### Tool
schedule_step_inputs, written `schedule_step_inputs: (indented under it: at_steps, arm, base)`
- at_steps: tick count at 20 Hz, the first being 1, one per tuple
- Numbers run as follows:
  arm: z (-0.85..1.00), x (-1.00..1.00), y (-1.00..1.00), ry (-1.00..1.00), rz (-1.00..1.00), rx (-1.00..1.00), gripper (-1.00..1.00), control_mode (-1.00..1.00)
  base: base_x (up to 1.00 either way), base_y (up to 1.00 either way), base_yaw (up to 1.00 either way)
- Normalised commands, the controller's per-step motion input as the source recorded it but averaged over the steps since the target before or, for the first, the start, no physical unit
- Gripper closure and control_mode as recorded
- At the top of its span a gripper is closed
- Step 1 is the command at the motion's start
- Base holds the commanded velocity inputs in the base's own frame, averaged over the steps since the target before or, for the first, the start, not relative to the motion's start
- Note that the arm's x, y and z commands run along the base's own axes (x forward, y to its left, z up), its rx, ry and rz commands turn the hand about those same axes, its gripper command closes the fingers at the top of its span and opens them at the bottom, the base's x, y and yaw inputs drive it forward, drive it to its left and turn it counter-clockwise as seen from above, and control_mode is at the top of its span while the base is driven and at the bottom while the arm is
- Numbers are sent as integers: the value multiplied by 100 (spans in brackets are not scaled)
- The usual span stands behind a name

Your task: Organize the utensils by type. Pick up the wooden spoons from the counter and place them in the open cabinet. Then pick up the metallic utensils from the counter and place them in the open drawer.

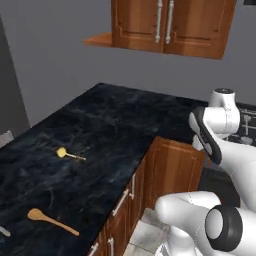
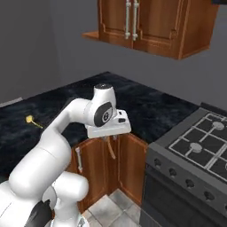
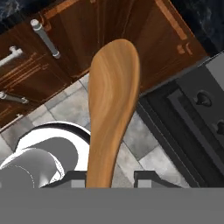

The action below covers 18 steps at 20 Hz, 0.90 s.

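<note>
My gripper point(image 2: 107, 138) hangs in front of the base cabinets, off the counter's edge, shut on a wooden spoon point(image 2: 111, 151) that dangles below it. In the hand view the spoon point(image 3: 111, 100) runs up between my fingertips point(image 3: 144, 176) with its bowl at the far end, over the floor tiles. A second wooden spoon point(image 1: 50, 220) lies on the black counter point(image 1: 105, 125) at the near left. A silver-grey tip point(image 1: 3, 231) pokes in at the left edge beside it. The wall cabinet point(image 1: 170, 22) hangs above, a wood shelf point(image 1: 98, 39) jutting from its left side. The open drawer is out of view.
A small utensil with a pale yellow head point(image 1: 62, 152) lies mid-counter, also seen far left point(image 2: 29, 119). A black stove point(image 2: 199, 146) stands right of the base cabinets point(image 2: 126, 164). Grey floor tiles point(image 3: 65, 103) lie below the hand.
</note>
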Motion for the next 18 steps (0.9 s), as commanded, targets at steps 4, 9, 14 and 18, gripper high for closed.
schedule_step_inputs:
  at_steps: [4,9,14,18]
  arm:
    - [0,0,0,0,0,0,100,100]
    - [0,0,0,0,0,0,100,100]
    - [0,0,0,0,0,0,100,100]
    - [0,0,0,0,0,0,100,100]
  base:
    - [3,-26,-78]
    - [8,-24,-87]
    - [4,-20,-94]
    - [4,-20,-95]
